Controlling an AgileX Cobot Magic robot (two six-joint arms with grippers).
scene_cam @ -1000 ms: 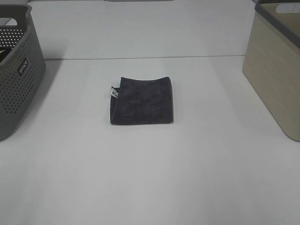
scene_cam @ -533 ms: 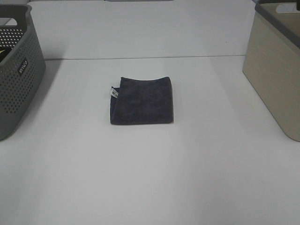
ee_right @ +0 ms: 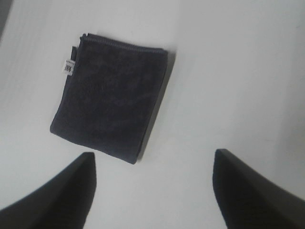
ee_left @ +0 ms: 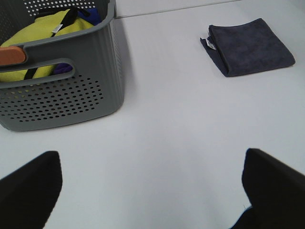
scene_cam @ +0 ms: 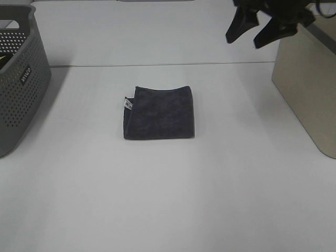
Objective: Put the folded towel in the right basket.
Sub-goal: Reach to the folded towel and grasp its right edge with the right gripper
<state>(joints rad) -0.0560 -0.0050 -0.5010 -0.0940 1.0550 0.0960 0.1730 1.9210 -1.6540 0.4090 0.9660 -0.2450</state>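
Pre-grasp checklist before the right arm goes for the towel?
1. Folded towel lies flat, nothing touching it: ok.
2. Right claw open: ok.
3. Right claw above the towel: not ok, it hangs up near the beige basket.
4. Towel in right wrist view: ok.
5. Left claw open, apart from towel: ok.
6. Room inside beige basket: cannot tell, interior hidden.

Lit brightly and evenly from overhead, washing the white table almost to glare and leaving only soft, faint shadows beside the grey basket and along the towel. Looked sharp in the high view; turned softer and dimmer in the right wrist view, with the right gripper out of focus near the lens.
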